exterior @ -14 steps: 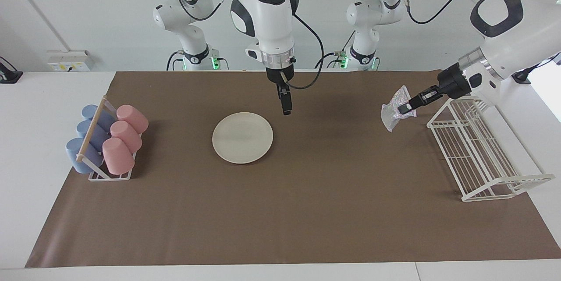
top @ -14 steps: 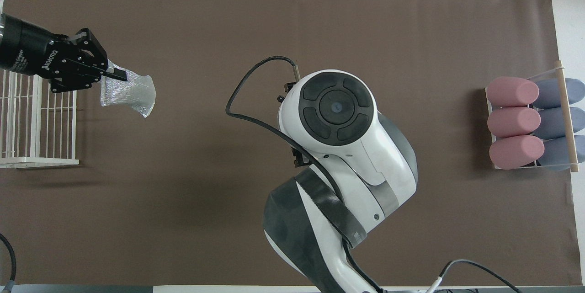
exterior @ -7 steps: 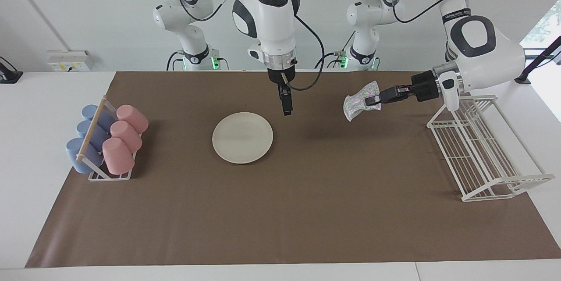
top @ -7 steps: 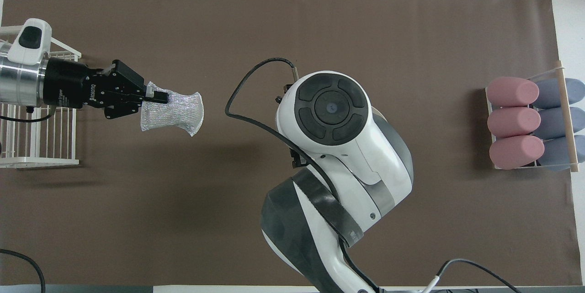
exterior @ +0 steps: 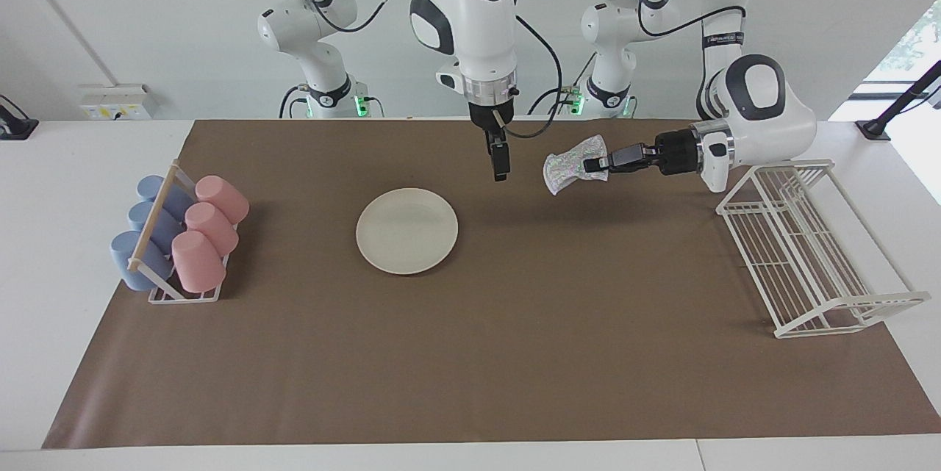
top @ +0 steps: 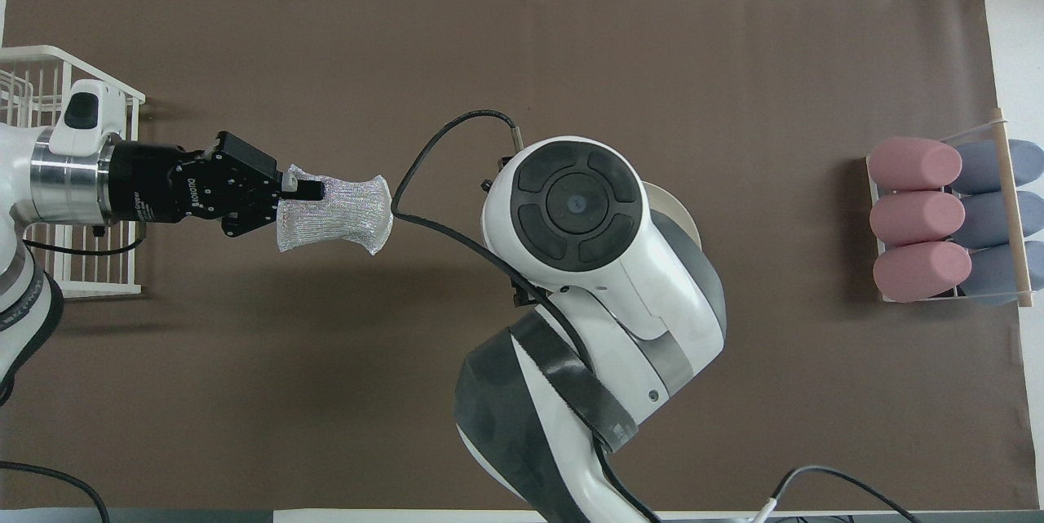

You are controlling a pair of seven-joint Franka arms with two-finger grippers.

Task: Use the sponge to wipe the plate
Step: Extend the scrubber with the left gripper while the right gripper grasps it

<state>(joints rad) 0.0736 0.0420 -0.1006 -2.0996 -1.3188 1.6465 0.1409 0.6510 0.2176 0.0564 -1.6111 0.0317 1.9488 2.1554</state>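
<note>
Since a second ago the left gripper has carried the silvery, glittery mesh sponge from beside the white wire rack out over the brown paper mat toward the middle; its fingertips are pinched tight on one edge of the sponge, which hangs in the air. Meanwhile the right gripper has shifted toward the sponge and hangs over bare mat, claw spread wide and empty. Round cream-white plate lies flat mid-mat — apart from both grippers. Pink and blue cups in their holder sit near the mat's edge at the right arm's end.
</note>
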